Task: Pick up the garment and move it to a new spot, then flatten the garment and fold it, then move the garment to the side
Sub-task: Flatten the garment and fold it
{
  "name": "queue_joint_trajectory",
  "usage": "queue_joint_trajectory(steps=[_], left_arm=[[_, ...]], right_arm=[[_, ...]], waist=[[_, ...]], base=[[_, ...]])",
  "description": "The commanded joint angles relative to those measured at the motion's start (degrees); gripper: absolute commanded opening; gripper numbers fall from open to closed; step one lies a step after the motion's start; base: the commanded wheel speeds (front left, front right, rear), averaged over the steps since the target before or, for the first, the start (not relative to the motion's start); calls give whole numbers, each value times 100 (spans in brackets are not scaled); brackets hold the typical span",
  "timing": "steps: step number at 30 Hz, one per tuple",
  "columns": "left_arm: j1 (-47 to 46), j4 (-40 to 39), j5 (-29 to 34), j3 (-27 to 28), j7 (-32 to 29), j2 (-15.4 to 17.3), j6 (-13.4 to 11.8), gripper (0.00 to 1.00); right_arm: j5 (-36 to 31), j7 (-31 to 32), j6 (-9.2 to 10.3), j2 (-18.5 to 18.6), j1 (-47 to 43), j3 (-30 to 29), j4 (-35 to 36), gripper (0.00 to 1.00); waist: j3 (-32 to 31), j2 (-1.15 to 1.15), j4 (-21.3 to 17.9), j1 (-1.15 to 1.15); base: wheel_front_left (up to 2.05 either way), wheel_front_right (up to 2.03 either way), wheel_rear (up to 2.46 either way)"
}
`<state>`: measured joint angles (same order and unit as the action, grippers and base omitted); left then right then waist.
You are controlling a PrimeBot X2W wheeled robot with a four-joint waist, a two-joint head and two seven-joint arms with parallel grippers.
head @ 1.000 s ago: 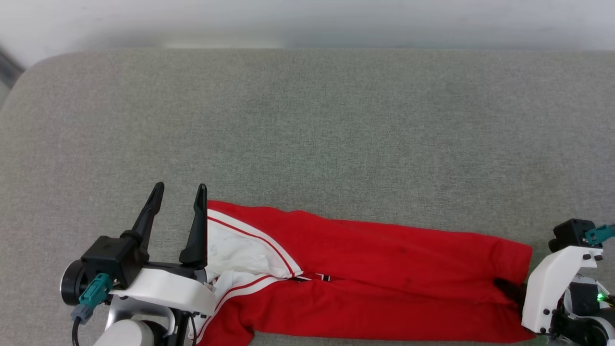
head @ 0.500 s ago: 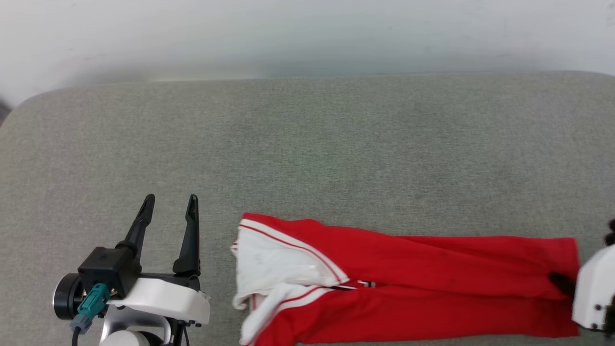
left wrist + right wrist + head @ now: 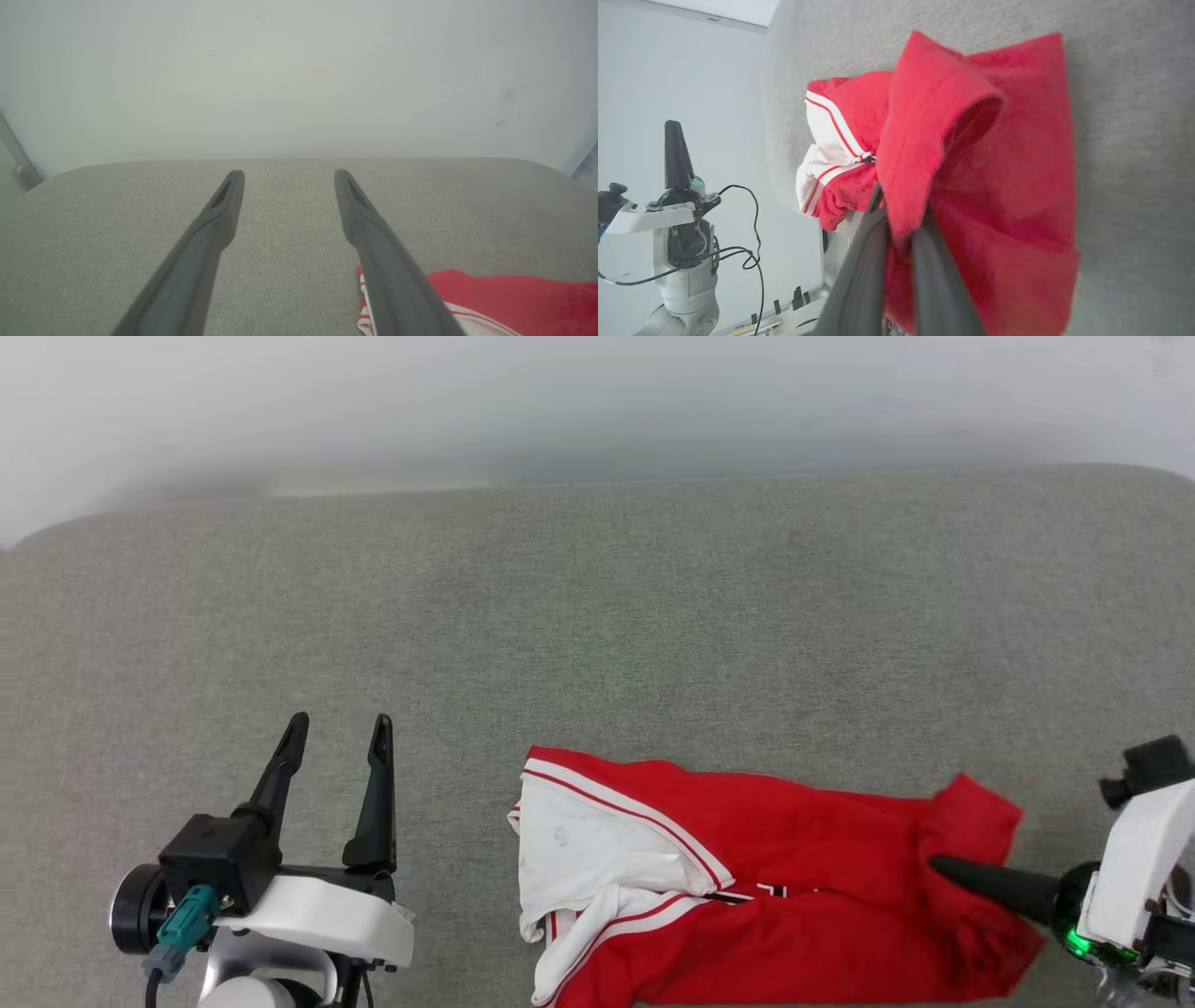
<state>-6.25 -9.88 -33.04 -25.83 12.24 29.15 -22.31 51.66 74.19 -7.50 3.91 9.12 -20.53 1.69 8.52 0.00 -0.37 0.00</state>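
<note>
Near edge, 8 o'clock: left gripper (image 3: 340, 721) parked well above the grey padded surface (image 3: 597, 616), fingers spread wide with nothing between them. It sits well apart from the cloth. My guess is it is held clear so it cannot snag the fold. Teal plug (image 3: 182, 915) on its wrist.

Near edge, 4 o'clock: right gripper (image 3: 938, 864) clamped tight on the red hem end of the jersey (image 3: 794, 859). From its wrist camera, the pinched layer stands up and curls over into a hood-like flap, lifted off the layers beneath. That end looks meant to go over toward the sleeve end and halve the strip, but that is judgement only. Green lamp (image 3: 1075, 943) lit at that wrist.

5 to 6 o'clock: jersey lies as a narrow band along the near edge, already doubled lengthways. White sleeve (image 3: 579, 840) with red-white trim at its 9 o'clock end, flat on the pad. Red body runs off toward 3 o'clock.

Writing: a black-and-white scrap (image 3: 770, 892) peeps from the centre crease, not readable. No brand seen.

12 o'clock: bare pad, then pale wall (image 3: 597, 401).
</note>
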Motion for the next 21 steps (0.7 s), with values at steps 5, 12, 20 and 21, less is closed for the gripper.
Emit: queue_joint_trajectory(steps=[5, 12, 20, 21], left_arm=[[-111, 5, -8, -51, -10, -48, 34, 100], [-133, 18, -13, -93, -15, -84, 36, 100], [-367, -26, 27, -151, -31, -125, 90, 100], [-384, -18, 32, -154, -25, -131, 94, 100]], right_arm=[[852, 292, 2, -113, 137, 182, -260, 0], [1758, -233, 2, -108, 312, 1248, -755, 0], [2553, -1342, 2, -106, 922, 3153, -1450, 0], [2493, -1449, 1, -104, 972, 3269, -1525, 0]], waist=[[-10, 0, 218, 0], [86, 0, 468, 0], [430, 0, 604, 0], [455, 0, 606, 0]], base=[[0, 0, 0], [0, 0, 0], [0, 0, 0], [0, 0, 0]])
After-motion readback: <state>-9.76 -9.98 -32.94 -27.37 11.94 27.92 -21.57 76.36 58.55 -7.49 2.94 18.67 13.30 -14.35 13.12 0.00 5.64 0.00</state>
